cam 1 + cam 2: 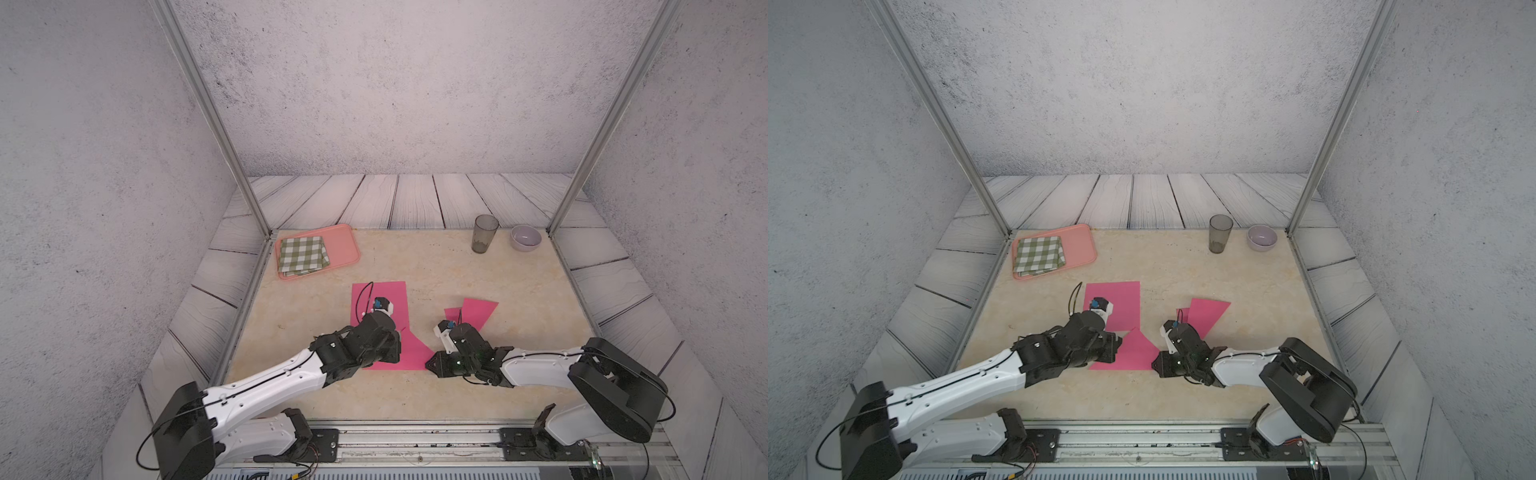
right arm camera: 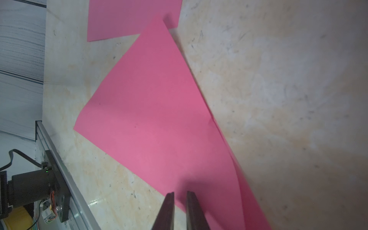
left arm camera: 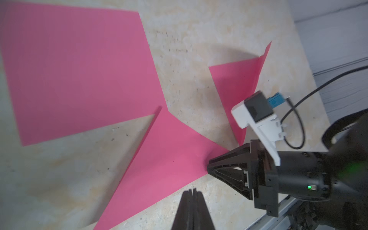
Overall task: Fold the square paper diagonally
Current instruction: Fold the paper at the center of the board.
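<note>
My pink paper square (image 1: 410, 358) folded into a triangle near the front of the beige table (image 1: 457, 274), left tool (image 3: 192, 192) pinched together, empty, beside it — right tool (image 2: 180, 194) a crack apart at its corner

Pink paper (image 1: 409, 355) — folded into a triangle — lies front centre

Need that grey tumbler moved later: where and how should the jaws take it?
Take the tumbler by its side wall, about midway up, coming level from the front: it stands upright, tapering downward, and the bowl sits close on its right.
</note>
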Controlling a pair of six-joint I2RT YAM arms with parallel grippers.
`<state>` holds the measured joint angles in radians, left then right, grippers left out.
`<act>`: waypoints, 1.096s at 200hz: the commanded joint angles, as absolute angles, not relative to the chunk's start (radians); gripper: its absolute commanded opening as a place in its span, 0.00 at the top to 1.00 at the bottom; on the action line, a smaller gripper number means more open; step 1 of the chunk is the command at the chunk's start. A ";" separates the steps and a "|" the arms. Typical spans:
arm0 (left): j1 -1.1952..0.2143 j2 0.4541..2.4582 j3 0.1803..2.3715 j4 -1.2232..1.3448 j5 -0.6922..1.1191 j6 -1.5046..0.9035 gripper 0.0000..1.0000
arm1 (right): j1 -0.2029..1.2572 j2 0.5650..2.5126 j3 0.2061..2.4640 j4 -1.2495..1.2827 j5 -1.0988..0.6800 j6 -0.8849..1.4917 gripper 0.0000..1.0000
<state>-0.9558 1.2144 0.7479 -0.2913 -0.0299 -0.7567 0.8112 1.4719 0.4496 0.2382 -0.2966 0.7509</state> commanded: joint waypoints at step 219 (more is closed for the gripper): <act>-0.962 1.732 0.625 -0.001 0.021 -0.794 1.00 | 0.811 1.514 0.373 0.074 -0.270 0.762 0.82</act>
